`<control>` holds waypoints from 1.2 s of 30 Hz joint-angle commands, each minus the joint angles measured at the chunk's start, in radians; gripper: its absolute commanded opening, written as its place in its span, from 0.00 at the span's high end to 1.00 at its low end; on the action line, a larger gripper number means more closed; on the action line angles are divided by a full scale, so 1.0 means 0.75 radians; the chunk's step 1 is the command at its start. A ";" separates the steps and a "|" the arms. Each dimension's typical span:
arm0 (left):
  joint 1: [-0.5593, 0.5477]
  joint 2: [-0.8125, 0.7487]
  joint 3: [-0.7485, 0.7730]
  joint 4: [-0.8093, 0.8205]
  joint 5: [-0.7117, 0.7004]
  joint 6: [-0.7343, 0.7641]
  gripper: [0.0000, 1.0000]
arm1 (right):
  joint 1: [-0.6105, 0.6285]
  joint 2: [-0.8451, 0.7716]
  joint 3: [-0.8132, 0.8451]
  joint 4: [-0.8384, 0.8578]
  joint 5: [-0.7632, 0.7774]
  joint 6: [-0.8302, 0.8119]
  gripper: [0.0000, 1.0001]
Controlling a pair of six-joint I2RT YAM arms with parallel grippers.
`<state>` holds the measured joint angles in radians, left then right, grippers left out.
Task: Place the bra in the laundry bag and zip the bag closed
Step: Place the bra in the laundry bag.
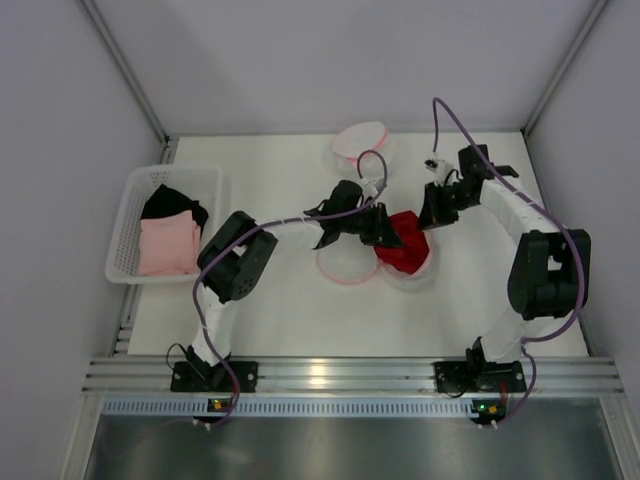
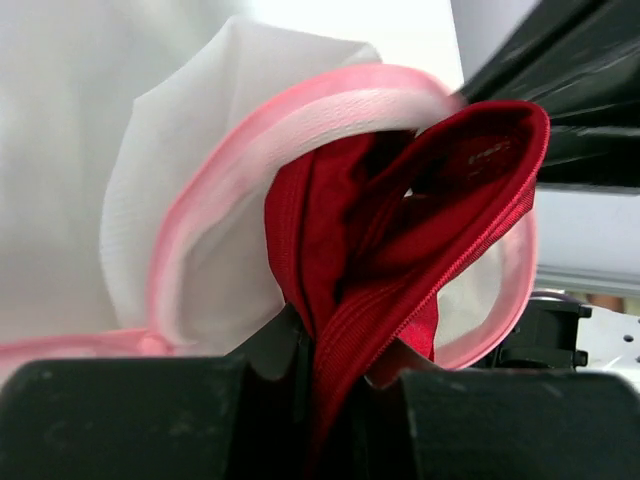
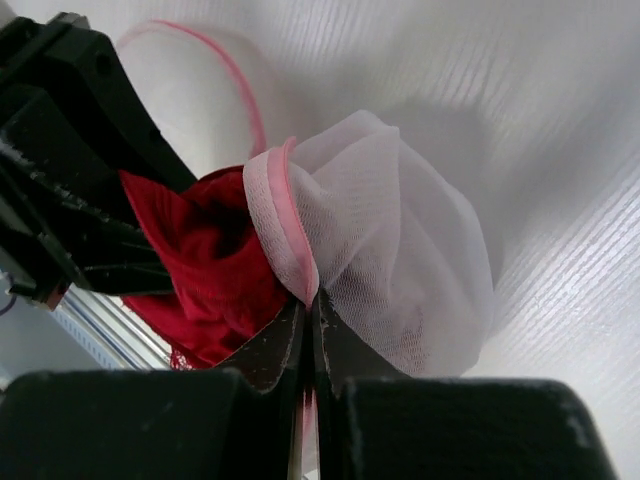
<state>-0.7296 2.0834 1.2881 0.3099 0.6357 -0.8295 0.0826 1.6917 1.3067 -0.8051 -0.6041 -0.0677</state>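
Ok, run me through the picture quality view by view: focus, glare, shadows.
Top external: even light, sharp, glare on the metal rail. Left wrist: bra in focus, near fingers blurred, laundry bag washed out. Right wrist: bag mesh crisp, fingers blurred, soft shadow on the table.

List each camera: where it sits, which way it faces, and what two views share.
Top external: above and behind, looking down on white table, both arms.
Left wrist: looking along left gripper clamping red fabric bra.
Right wrist: looking along right gripper pinching white mesh laundry bag with pink rim.
Shared: wrist views both show bra and bag.
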 commanded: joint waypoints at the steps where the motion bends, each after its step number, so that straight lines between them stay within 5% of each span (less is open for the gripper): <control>1: -0.070 -0.025 0.131 -0.201 -0.015 0.183 1.00 | 0.037 -0.067 -0.018 0.067 -0.033 -0.012 1.00; 13: -0.093 0.126 0.189 -0.552 -0.246 0.018 1.00 | 0.043 -0.243 -0.075 0.120 0.026 -0.067 1.00; 28: 0.140 -0.082 -0.001 -0.285 -0.297 -0.514 1.00 | 0.084 -0.343 -0.351 0.100 -0.221 -0.057 1.00; 32: 0.108 -0.045 0.107 -0.280 -0.336 -0.610 1.00 | 0.125 -0.329 -0.401 0.245 -0.313 0.082 1.00; 36: 0.004 0.077 0.281 -0.506 -0.469 -0.614 1.00 | 0.135 -0.298 -0.409 0.298 -0.381 0.209 1.00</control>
<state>-0.6598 2.1067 1.3960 0.0109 0.3954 -1.2335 0.1722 1.4853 1.0031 -0.6483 -0.8013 0.0063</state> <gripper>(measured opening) 0.143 0.012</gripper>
